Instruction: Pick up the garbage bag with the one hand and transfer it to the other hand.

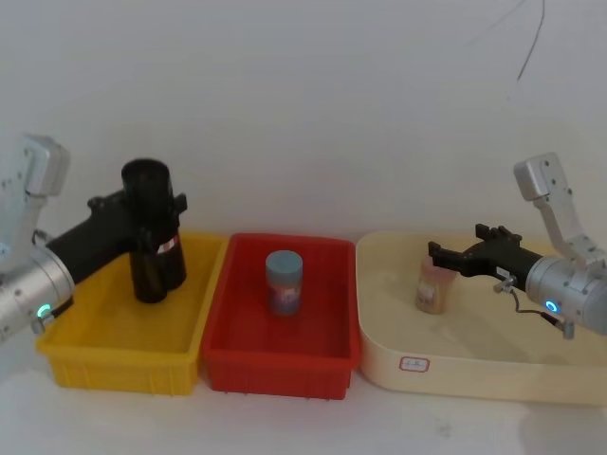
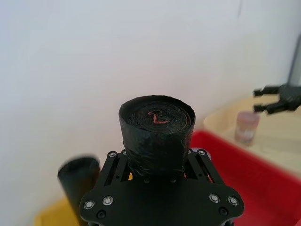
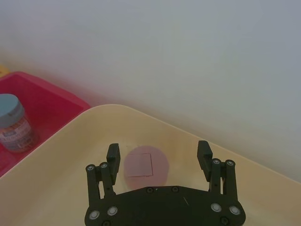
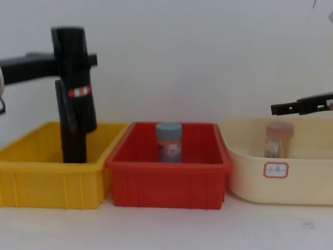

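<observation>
The garbage bag (image 1: 152,213), a tall black roll with a red-and-white label band (image 4: 79,92), hangs upright above the yellow bin (image 1: 114,355). My left gripper (image 1: 156,204) is shut on its upper part. In the left wrist view the roll's top (image 2: 156,117) stands up between the fingers. A second black roll (image 4: 73,140) with no label stands in the bin just behind it. My right gripper (image 1: 460,245) hovers open over the cream tub (image 1: 474,365), its fingers (image 3: 113,155) either side of a pink-lidded jar (image 3: 146,165) below, not touching it.
A red bin (image 1: 280,365) sits between the yellow bin and the cream tub and holds a blue-lidded jar (image 1: 284,282). A white wall runs close behind all three containers. Bare white table lies in front of them.
</observation>
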